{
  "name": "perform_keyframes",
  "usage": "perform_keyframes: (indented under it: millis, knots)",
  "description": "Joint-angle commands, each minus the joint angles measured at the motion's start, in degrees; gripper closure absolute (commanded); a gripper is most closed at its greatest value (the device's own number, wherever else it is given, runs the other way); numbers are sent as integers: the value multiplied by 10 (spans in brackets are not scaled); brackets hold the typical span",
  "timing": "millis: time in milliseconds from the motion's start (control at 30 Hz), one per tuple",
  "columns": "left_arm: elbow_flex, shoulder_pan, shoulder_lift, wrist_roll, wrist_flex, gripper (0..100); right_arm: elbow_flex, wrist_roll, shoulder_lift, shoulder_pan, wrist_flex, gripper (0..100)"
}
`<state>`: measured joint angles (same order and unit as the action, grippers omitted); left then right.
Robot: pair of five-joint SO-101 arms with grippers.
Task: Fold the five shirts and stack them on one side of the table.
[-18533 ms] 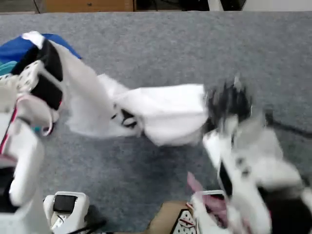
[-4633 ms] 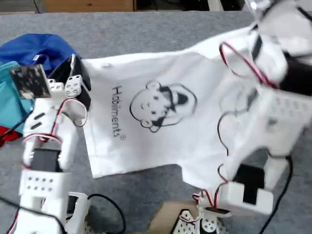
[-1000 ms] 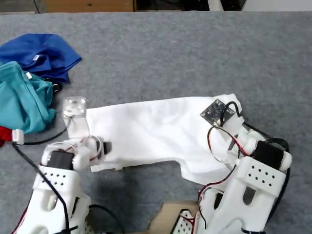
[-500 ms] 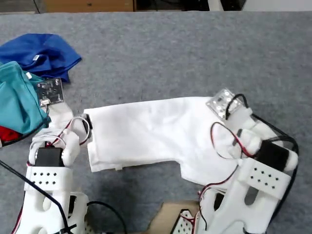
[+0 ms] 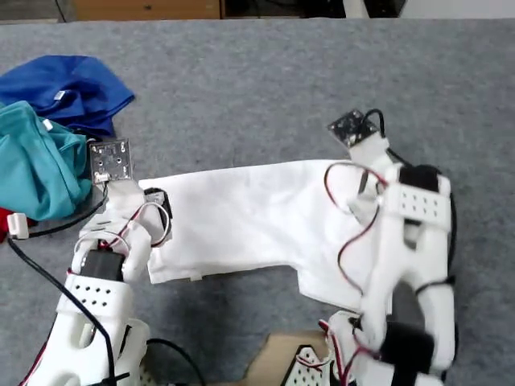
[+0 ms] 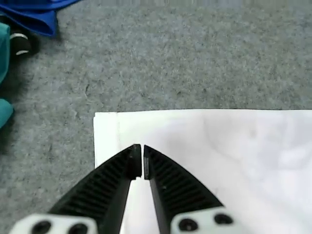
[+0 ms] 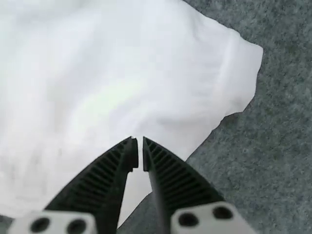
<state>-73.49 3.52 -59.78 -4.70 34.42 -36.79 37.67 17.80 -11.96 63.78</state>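
Observation:
A white shirt [image 5: 257, 217] lies flat on the grey table, folded into a long band with one sleeve [image 5: 330, 281] sticking out toward the front. My left gripper [image 5: 154, 199] is at the shirt's left end. In the left wrist view it [image 6: 142, 152] is shut just above the white cloth [image 6: 204, 141], near a corner, holding nothing. My right gripper [image 5: 360, 171] is over the shirt's right end. The right wrist view has it [image 7: 138, 143] shut above the cloth [image 7: 97, 73], close to the edge, with nothing in it.
A blue shirt [image 5: 68, 88], a teal shirt [image 5: 36, 165] and a bit of red cloth [image 5: 6, 221] lie crumpled at the far left. A brown board [image 5: 273, 362] sits at the front edge between the arm bases. Bare grey table [image 5: 265, 88] stretches behind the shirt.
The right arm has come down over the shirt's right end. The left gripper has come down over the left edge. The shirt was held up before and now lies flat.

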Motion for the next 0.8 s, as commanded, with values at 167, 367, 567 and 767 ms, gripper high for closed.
perform_keyframes:
  millis: [167, 367, 567, 767]
  knots:
    - [212, -41, 215, -31, 87, 979, 176, -17, -95, -16, 33, 962]
    - [320, -5, 440, -31, 62, 980, 254, -66, -182, -15, 42, 962]
    - [399, -15, 607, -31, 49, 980, 329, -73, -316, -18, 11, 962]
    - [425, -19, 645, -31, 49, 980, 441, -74, -459, -30, 17, 962]
